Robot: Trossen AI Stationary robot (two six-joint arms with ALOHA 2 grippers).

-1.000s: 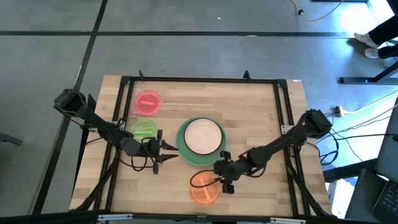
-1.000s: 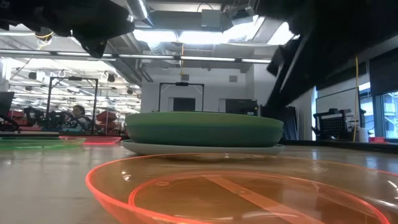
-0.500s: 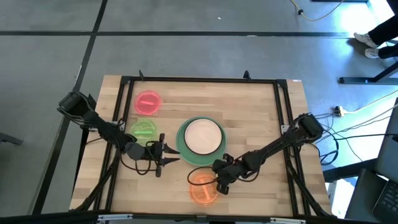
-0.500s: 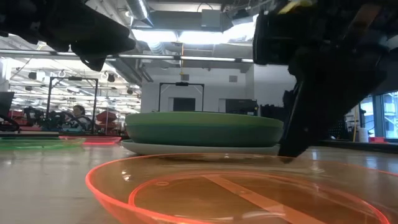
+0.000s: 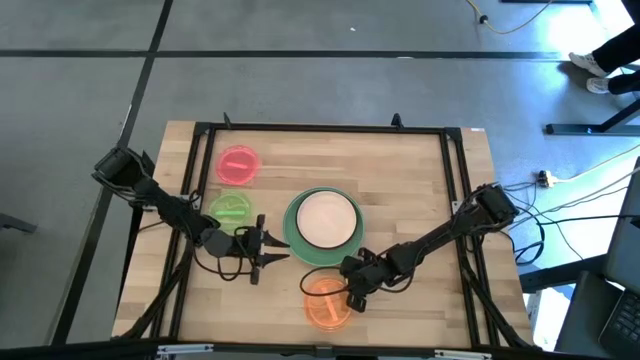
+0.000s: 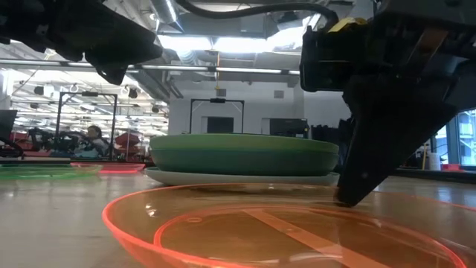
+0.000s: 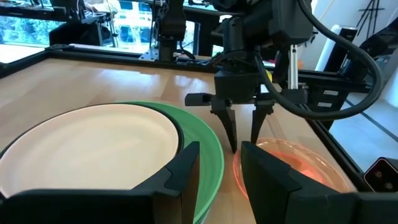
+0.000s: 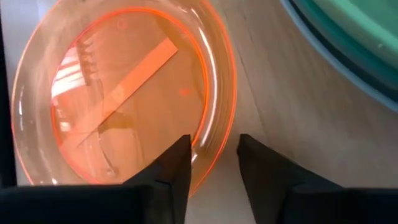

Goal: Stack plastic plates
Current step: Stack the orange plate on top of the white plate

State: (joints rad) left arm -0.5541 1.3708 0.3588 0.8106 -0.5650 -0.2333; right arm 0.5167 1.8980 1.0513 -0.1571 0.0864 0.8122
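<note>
The stack of plastic plates (image 5: 322,220) stands mid-table: a pale peach plate on top, a green rim around it, a pale grey-blue plate (image 6: 238,177) lowest on the wood. A translucent orange plate (image 5: 328,303) lies flat near the front edge. The lime plate (image 5: 232,208) and the red-pink plate (image 5: 238,165) lie flat at the left. My right gripper (image 8: 211,168) is open, pointing down astride the orange plate's far rim (image 8: 219,146). My left gripper (image 7: 217,174) is open, hovering level at the stack's near-left side. My right gripper comes from above, one finger (image 7: 229,130) inside the orange plate's far rim and the other (image 7: 257,124) outside it. Whether either finger touches the rim I cannot tell. The plate lies flat on the table.
A black metal frame (image 5: 320,128) borders the wooden table top. Bare wood lies right of the stack and along the far side. The room beyond the table shows racks and a seated person (image 6: 93,136) far off.
My right gripper has moved down, onto the orange plate's far rim, its fingers now reaching plate level. My left gripper has shifted slightly toward the near edge beside the stack. No plate has moved.
</note>
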